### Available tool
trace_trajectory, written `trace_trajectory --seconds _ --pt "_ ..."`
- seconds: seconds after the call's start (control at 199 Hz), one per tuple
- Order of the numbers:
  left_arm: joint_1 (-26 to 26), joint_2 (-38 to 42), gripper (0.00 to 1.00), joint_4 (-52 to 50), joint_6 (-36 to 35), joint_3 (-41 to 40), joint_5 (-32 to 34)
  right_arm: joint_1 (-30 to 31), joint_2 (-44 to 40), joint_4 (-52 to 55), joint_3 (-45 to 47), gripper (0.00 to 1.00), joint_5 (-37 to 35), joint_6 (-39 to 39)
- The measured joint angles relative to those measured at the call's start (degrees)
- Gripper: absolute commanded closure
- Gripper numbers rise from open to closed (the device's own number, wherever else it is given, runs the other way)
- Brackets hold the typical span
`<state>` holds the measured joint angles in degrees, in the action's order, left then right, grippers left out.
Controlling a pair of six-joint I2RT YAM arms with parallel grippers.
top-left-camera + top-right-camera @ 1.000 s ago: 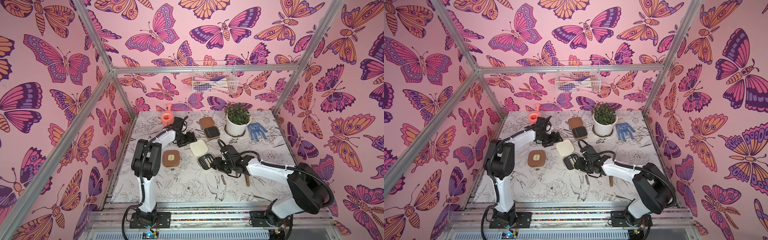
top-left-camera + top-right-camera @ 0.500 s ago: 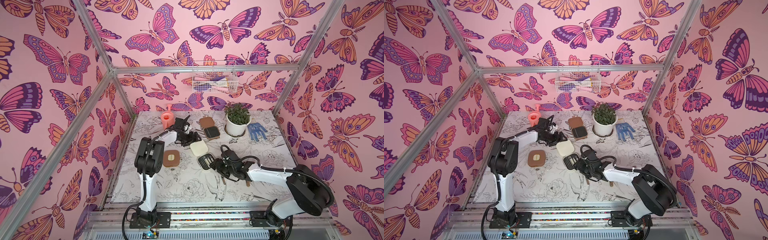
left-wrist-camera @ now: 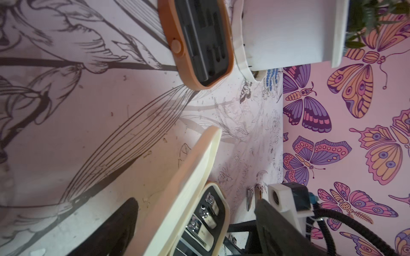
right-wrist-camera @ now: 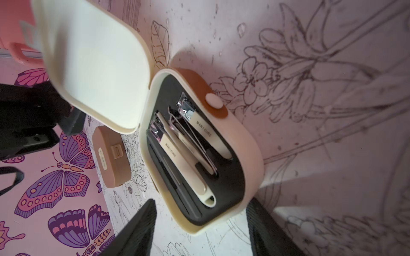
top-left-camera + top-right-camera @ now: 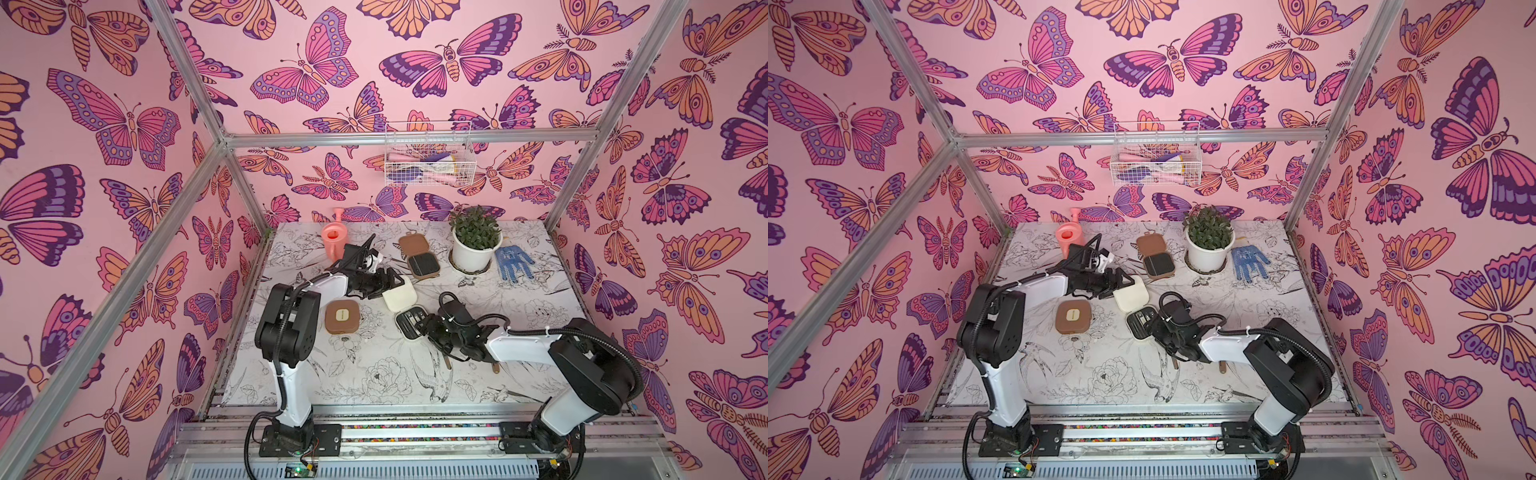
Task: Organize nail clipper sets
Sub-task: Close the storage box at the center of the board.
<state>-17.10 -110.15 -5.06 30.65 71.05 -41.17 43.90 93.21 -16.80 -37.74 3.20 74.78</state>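
Your left gripper [image 5: 392, 283] is spread wide at the raised lid edge of the cream case [image 5: 400, 294], mid-table. Your right gripper [image 4: 200, 206] straddles the case's near end, fingers wide apart. A closed brown case [image 5: 342, 316] lies near its left. Open table [image 5: 374, 382] runs from there to the front edge.

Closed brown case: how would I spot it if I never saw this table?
Start at the flower-drawn table and go to the black elbow of the left arm. The closed brown case lies flat beside it. Unlike the open brown case and the open cream case, its lid is shut, showing a pale patch on top.
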Motion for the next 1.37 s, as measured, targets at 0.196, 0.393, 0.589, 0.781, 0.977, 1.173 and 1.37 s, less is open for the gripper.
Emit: trace_trajectory --seconds 0.196,0.393,0.589,0.781,0.977,1.173,1.37 --pt "-0.02 5.77 0.16 2.91 0.48 -3.78 0.04 0.09 1.05 -1.01 -0.7 0.33 -0.72 0.2" --pt "-0.85 11.23 0.16 5.66 0.5 -8.85 0.61 -0.02 3.26 -0.9 -3.13 0.33 -0.83 -0.46" --pt "-2.84 13.05 0.16 9.73 1.42 -12.13 0.61 -1.22 4.37 -2.1 -3.98 0.28 -0.59 -3.02" --pt "-6.88 13.07 0.16 13.84 2.91 -15.96 0.66 -3.19 6.62 -5.31 -5.4 0.19 1.62 -7.91" --pt "-8.04 13.7 0.16 16.68 4.63 -18.4 0.92 -3.52 7.26 -9.07 -4.87 0.09 4.63 -11.85" --pt "-8.07 14.38 0.16 17.68 5.49 -18.45 1.11 -3.69 5.6 -8.83 -2.89 0.11 7.23 -15.45" --pt "-8.13 13.7 0.16 18.64 5.9 -18.43 1.38 -3.69 0.59 -0.07 -1.42 0.13 9.99 -20.68"
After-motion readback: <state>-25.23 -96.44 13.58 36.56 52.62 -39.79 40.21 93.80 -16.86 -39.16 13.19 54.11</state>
